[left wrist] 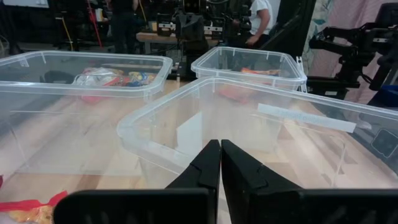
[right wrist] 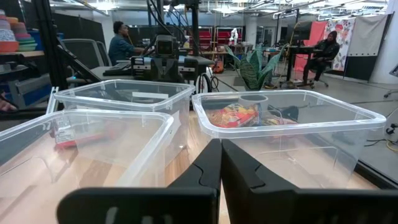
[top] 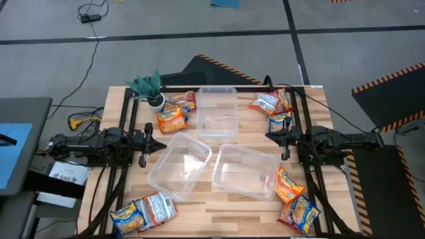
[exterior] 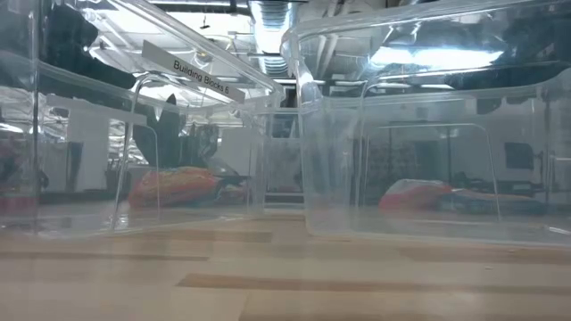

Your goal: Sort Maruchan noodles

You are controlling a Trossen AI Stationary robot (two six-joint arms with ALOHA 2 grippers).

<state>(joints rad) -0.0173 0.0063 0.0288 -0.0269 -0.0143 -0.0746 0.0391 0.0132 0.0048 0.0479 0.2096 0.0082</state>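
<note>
mostly orange, crinkly noodle packets (top: 171, 119) lie in corner clusters; left end effector (top: 159, 145) and right end effector (top: 271, 137) pressed together, empty.

Two matte black jointed arms, left pincer (top: 163, 147), right pincer (top: 269, 137) (smooth tapered wedge fingers), dark cabling

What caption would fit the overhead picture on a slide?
Three empty clear tubs mid-table, ramen packets scattered around them, left gripper and right gripper shut at either side.
</note>
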